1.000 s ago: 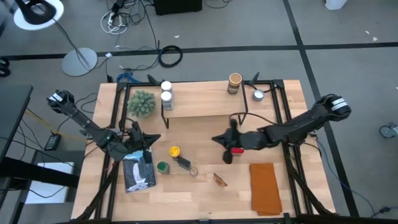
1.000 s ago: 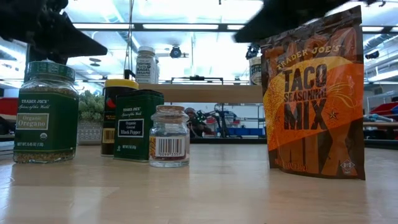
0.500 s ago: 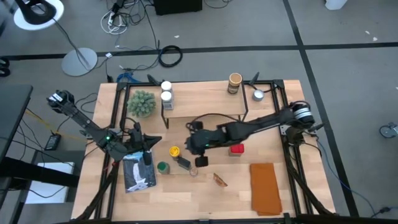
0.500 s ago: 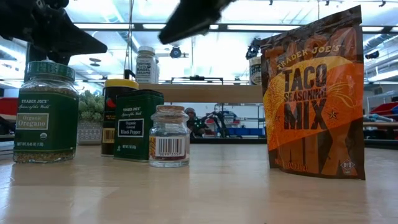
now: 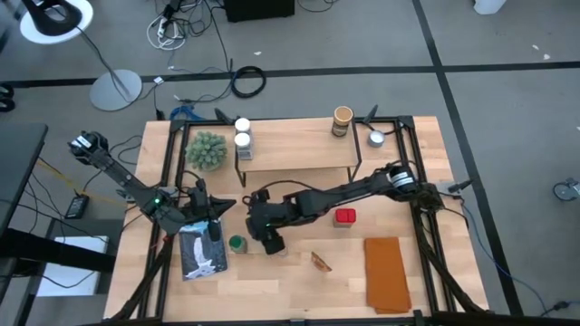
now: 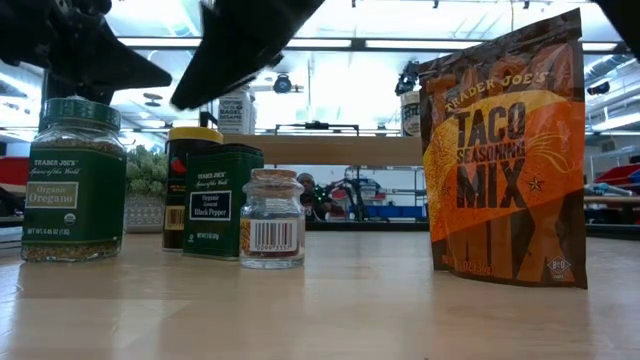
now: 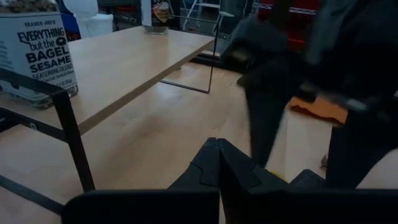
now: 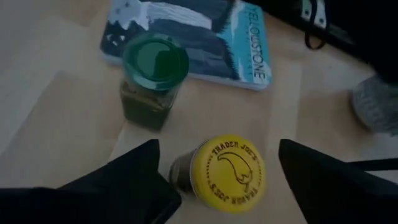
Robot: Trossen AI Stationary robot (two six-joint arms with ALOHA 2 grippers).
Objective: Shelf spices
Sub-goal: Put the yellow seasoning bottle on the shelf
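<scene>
- Two arms share the bench, but only the right claw (image 5: 265, 231) is at work: it hangs over the cluster of spices at the bench's front-left, fingers spread wide and holding nothing.
- Judged from that pose, the step in hand is the reach for another jar, before any grip; most spices stand off the shelf (image 5: 299, 145), so the task looks early.
- Directly beneath the claw, between its two dark fingers (image 8: 124, 180) in the right wrist view, sits the yellow-lidded jar (image 8: 227, 174), upright, lid facing the camera; no finger touches it yet as far as I can tell.
- Just beyond that jar from the claw stands the green-lidded jar (image 8: 154, 78), close enough that a spread finger could knock it on the way down.
- Past the green-lidded jar lies a flat Yellowstone booklet (image 8: 193, 34), not part of the job.
- Next, I judge, the claw needs to drop straight so the fingers straddle the yellow lid, close on the jar's body, then lift clear and carry it back to the shelf, which lies well behind the claw toward the bench's far edge.
- Already on the shelf are two white-lidded jars (image 5: 242, 132) and a tan cylinder (image 5: 342, 119).
- Left claw (image 7: 217, 162) waits raised at the bench's left side, fingers pressed together and empty.
</scene>
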